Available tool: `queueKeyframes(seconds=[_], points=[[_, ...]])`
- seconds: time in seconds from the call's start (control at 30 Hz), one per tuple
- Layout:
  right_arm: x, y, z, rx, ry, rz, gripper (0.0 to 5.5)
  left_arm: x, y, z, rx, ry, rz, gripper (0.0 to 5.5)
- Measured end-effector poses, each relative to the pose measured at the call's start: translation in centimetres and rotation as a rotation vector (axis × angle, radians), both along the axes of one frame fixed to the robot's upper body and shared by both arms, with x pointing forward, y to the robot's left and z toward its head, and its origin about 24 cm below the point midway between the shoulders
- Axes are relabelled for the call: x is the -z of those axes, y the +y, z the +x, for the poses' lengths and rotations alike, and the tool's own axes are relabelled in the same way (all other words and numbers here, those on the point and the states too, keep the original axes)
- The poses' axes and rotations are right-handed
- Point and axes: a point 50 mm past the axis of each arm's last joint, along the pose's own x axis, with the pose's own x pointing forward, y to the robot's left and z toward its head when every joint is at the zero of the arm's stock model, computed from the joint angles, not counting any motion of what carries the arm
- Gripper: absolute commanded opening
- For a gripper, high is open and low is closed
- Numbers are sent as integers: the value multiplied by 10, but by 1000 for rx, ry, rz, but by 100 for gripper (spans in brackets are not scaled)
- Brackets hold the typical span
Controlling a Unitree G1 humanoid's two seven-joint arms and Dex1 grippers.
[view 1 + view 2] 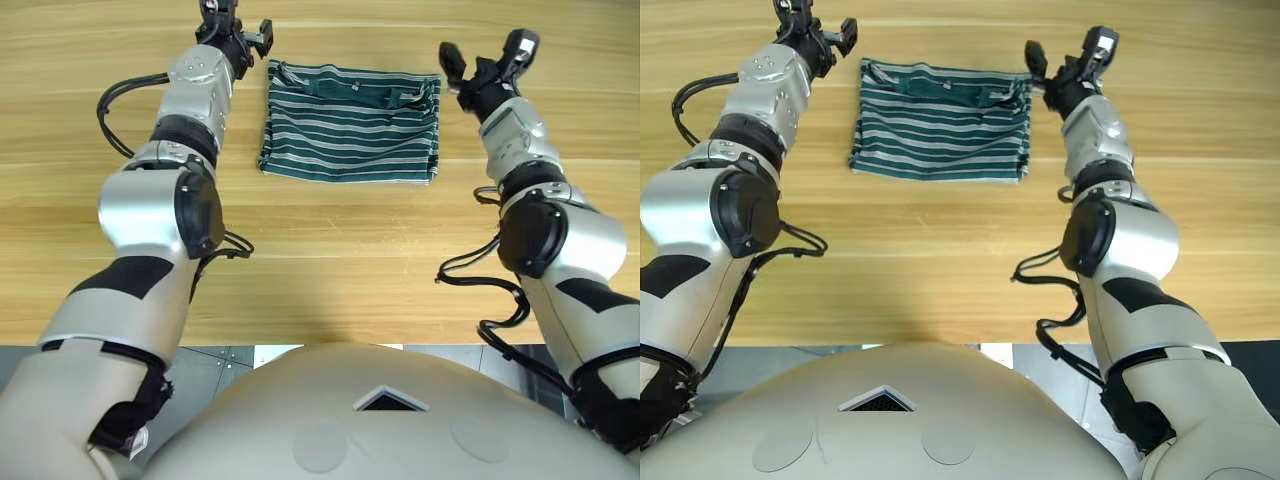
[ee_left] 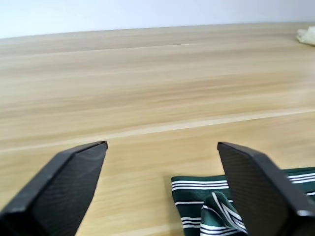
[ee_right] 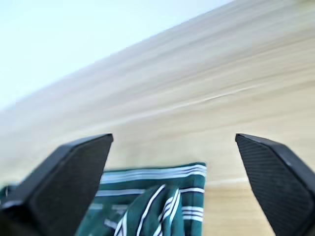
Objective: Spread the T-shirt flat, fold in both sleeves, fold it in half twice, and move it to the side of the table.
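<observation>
Wooden table before us, we see the striped T-shirt folded at upper centre of frame; left gripper beside its upper left corner, released; right gripper beside its upper right, released too.

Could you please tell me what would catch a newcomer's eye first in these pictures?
The green, white-striped T-shirt draws the eye first, lying folded into a compact rectangle on the far middle of the wooden table. The left tool and the right tool flank its far corners, one on each side, both open and holding nothing.
</observation>
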Motion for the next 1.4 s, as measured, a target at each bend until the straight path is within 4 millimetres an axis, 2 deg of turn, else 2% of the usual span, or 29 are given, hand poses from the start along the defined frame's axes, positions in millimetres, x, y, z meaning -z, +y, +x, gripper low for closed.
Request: queueKeyframes(seconds=[0.03, 0.1, 0.13, 0.23, 0.27, 0.33, 0.4, 0.47, 0.63, 0.73, 0.83, 0.97, 1.07, 1.17, 1.27, 1.4], points=[[0, -1, 0, 7, 1, 4, 537, 4, 1, -2, -5, 10, -19, 478], [-4, -1, 0, -37, -46, -58, 540, 17, 4, -9, 7, 26, -68, 507], [-7, -1, 0, -80, -84, -141, 540, 19, 5, -11, 29, 14, -93, 535], [-12, 2, -4, -266, -199, -537, 540, 16, 12, -14, 79, -70, -181, 539], [-9, 6, -8, -338, -218, -672, 540, 14, 18, -15, 76, -95, -199, 539], [11, 24, -19, -531, -218, -936, 540, 17, 30, -20, 70, -121, -191, 539], [26, 33, -29, -638, -218, -1092, 540, 24, 34, -25, 74, -126, -171, 539], [25, 35, -28, -670, -253, -1198, 540, 26, 33, -27, 89, -127, -159, 539], [27, 38, -30, -739, -282, -1325, 540, 23, 30, -26, 117, -161, -145, 539], [25, 35, -32, -821, -299, -1332, 540, 22, 29, -26, 120, -169, -144, 539], [19, 36, -45, -926, -394, -1207, 540, 22, 29, -26, 123, -170, -145, 539], [20, 48, -95, -1161, -523, -959, 540, 22, 26, -26, 131, -171, -148, 539], [19, 54, -132, -1331, -546, -829, 540, 20, 24, -26, 155, -192, -137, 539], [-4, 59, -161, -1488, -602, -690, 540, 16, 10, -27, 291, -238, -101, 539], [-6, 57, -159, -1476, -562, -705, 540, 14, 2, -30, 383, -278, -102, 539], [-4, 56, -151, -1392, -530, -734, 540, 14, 2, -30, 397, -284, -104, 539]])
